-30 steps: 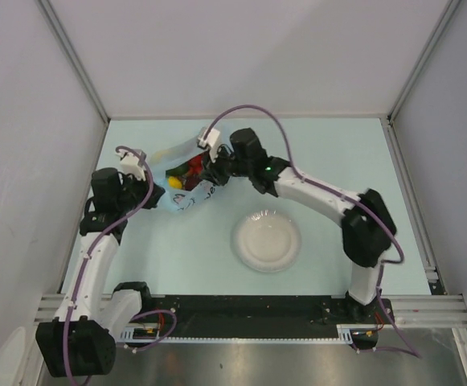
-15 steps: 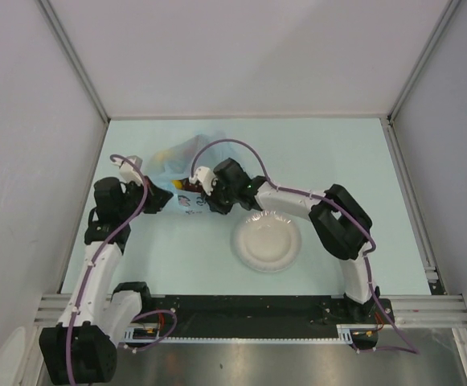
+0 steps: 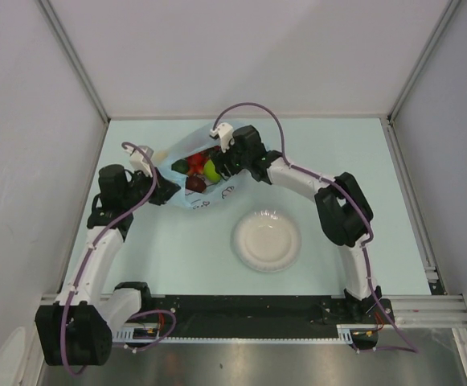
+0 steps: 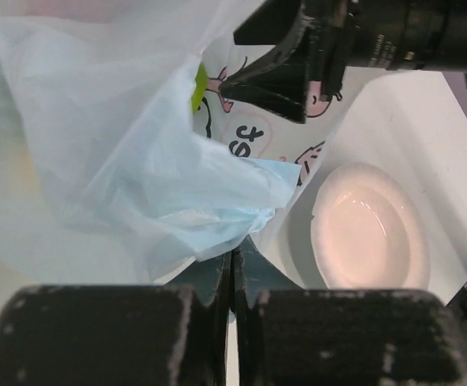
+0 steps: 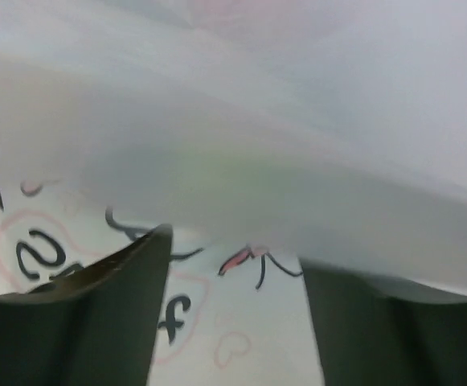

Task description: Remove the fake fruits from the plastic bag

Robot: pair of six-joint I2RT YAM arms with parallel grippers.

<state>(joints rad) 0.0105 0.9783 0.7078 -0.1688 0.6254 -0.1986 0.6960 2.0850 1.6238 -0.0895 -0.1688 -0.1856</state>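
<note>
The plastic bag [image 3: 186,195], light blue with printed drawings, lies open at the far left of the table. Inside it show a green apple [image 3: 211,170], a dark green avocado [image 3: 181,166], a red fruit [image 3: 196,163] and a dark maroon fruit [image 3: 194,184]. My left gripper [image 3: 162,193] is shut on the bag's near-left edge; in the left wrist view its jaws [image 4: 235,251] pinch a blue fold [image 4: 217,209]. My right gripper [image 3: 219,165] stands open at the bag's far mouth, beside the apple. In the right wrist view, bag film [image 5: 233,153] fills the frame beyond the spread fingertips [image 5: 129,273].
A round white plate [image 3: 267,241] with nothing on it sits on the table right of the bag, also visible in the left wrist view [image 4: 370,229]. Grey walls enclose the table on three sides. The arm bases stand on the near rail.
My right gripper has come down at the bag's far mouth and opened. The bag now lies spread with fruits showing. The left gripper has kept its grip.
</note>
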